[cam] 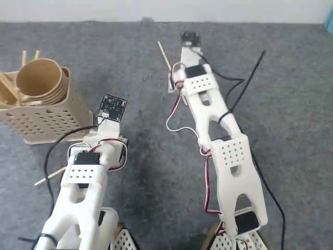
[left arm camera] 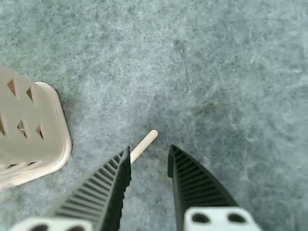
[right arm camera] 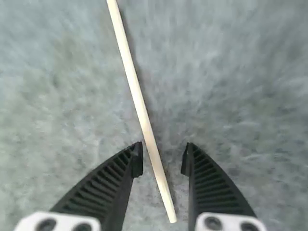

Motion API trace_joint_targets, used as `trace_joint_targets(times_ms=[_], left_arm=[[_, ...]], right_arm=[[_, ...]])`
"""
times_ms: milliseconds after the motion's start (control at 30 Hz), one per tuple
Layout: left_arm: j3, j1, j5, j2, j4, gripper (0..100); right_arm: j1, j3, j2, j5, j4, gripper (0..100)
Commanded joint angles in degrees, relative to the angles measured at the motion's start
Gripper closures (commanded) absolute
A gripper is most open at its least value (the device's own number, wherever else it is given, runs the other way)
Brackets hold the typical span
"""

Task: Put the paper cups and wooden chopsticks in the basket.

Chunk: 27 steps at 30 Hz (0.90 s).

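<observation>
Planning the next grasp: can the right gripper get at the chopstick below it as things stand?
Probably yes. The right gripper is open and the chopstick lies flat between its jaws, with nothing over it or against it.

Left arm (cam: 83, 179) and right arm (cam: 229, 156): white plastic, black motors (cam: 86, 158).
White shells (cam: 200, 83) are pierced with dot grids; red, white and black cables (cam: 207, 182) loop beside those shells. Fingers (left arm camera: 103, 185) are black, ribbed and pointed.
</observation>
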Motion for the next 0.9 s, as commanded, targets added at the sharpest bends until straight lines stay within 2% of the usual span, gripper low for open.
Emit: trace_joint_targets(times_ms=[0, 100, 233, 267, 333, 600, 700, 867], left_arm=[[-2.59, 0.26, -0.62, -0.53, -0.70, 88], [-2.59, 0.18, -0.62, -0.53, -0.70, 88], [-2.59, 0.09, -0.62, -0.53, -0.70, 88], [-2.59, 0.09, -0.62, -0.53, -0.70, 88], [-2.59, 0.09, -0.62, -0.53, -0.70, 88], [-2.59, 0.09, -0.62, -0.53, -0.70, 88], [-2.59, 0.09, -0.62, -0.53, -0.70, 88], [-2.59, 0.00, -0.62, -0.53, -0.70, 88]], right_arm=[[0.48, -0.79, 2.07, 0.62, -3.56, 85.2], [0.48, -1.23, 3.65, 0.62, -6.11, 85.9], [0.48, -2.46, 3.56, 0.53, -4.09, 99.8], [0.48, -3.60, 3.21, 0.35, -1.27, 97.2], [0.48, -5.89, 1.98, 0.26, 6.11, 99.7], [0.48, -14.68, -3.65, 2.02, 37.41, 99.1], [0.75, -12.75, -6.11, 7.74, 39.96, 99.0], [1.36, -1.41, -16.04, 10.02, 39.60, 99.0]])
